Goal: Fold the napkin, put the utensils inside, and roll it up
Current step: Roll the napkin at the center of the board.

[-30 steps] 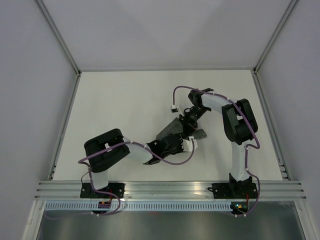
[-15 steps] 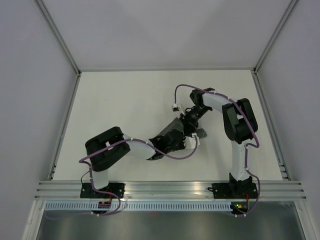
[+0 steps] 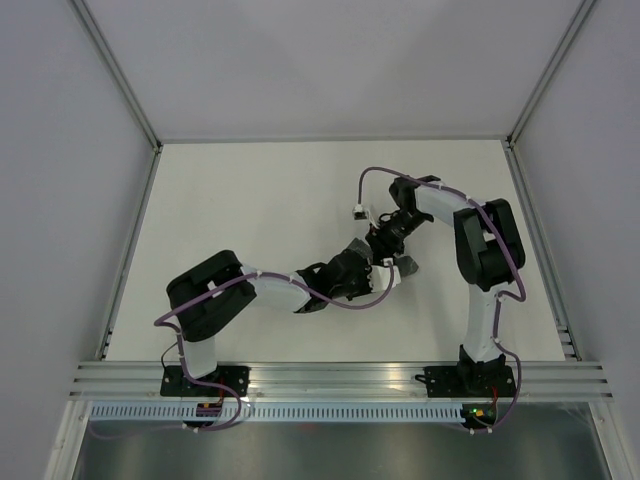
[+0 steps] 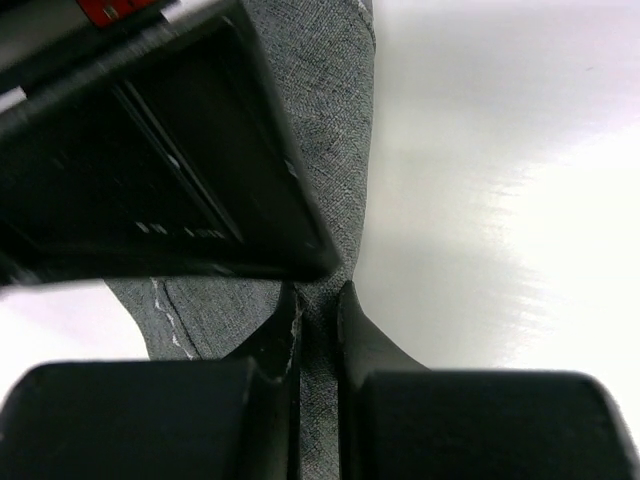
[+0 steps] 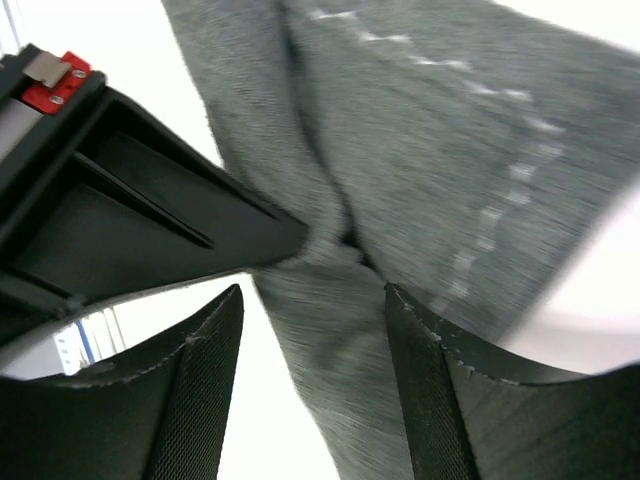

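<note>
The dark grey square cloth napkin (image 5: pixel 450 150), edged with a thin, lighter line of dashed stitching, is bunched into a narrow gathered band running between the two arms' tips over the white worktop (image 3: pixel 250 200).

The left end effector (image 4: pixel 318 315) is pressed together on the napkin. Its two black fingers stand almost parallel with only a thin fold of grey weave between them. From that pinch the cloth widens away from the fingertips and passes under the black body of the other arm's tool just ahead.

The right end effector (image 5: pixel 312 295) is spread. A strip of the napkin runs through the gap between its textured black fingers (image 5: pixel 205 390). Bright worktop shows between the cloth and the finger on the left of that view. On the other side the cloth lies just beside the finger, but contact cannot be told.

From above, the two end effectors meet tip to tip. A small grey part of the napkin pokes out just beside the right one, on the side nearer the arm bases. Whether the cloth is lifted clear of the worktop cannot be told.
</note>
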Tool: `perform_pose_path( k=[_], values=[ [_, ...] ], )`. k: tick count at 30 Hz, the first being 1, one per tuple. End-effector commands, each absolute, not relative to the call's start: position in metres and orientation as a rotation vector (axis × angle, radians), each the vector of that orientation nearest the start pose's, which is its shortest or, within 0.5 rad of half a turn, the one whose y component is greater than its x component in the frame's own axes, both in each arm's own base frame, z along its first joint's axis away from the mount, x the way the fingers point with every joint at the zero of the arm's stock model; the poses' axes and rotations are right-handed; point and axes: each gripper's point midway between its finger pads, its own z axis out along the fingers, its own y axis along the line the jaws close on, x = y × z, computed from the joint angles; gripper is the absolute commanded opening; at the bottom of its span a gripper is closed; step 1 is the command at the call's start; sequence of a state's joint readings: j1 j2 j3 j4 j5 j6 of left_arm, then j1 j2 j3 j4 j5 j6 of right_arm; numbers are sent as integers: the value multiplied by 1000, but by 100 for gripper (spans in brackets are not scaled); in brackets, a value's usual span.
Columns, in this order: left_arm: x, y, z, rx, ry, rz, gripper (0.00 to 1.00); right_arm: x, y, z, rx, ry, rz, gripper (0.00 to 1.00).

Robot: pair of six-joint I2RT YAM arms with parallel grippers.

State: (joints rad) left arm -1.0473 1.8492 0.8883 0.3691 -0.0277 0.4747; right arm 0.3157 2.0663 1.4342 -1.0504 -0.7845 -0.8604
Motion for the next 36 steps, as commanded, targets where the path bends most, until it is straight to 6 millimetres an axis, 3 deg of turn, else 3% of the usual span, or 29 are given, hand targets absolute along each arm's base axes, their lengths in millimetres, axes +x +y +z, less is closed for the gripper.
perform_pose_path(
  k=[1, 9, 14, 16, 18, 20, 25, 31, 34, 36],
  values=[
    [206, -375, -14, 1606, 1798, -463, 2, 307, 183, 61, -1389, 2328, 1066, 65],
    [193, -379, -21, 1627, 1868, -564, 2, 342, 149, 120, -1091, 2184, 1115, 66],
    [183, -378, -23, 1603, 1957, -721, 2, 343, 112, 145, -1030, 2059, 1052, 66],
    [184, -374, -25, 1580, 2009, -767, 2, 333, 106, 149, -1051, 2019, 1011, 66],
    [179, -376, -23, 1583, 2032, -842, 2, 318, 100, 139, -1075, 2006, 977, 66],
    [178, -375, -23, 1570, 2089, -912, 2, 310, 101, 148, -1127, 1919, 884, 68],
    [176, -367, -24, 1536, 2220, -1045, 2, 288, 103, 137, -1175, 1811, 630, 72],
    [170, -361, -25, 1493, 2346, -1239, 2, 265, 142, 113, -1334, 1661, 344, 76],
    [166, -360, -28, 1486, 2392, -1297, 2, 254, 160, 97, -1421, 1624, 316, 76],
    [166, -361, -30, 1482, 2406, -1328, 3, 254, 162, 84, -1452, 1638, 269, 76]
  ],
)
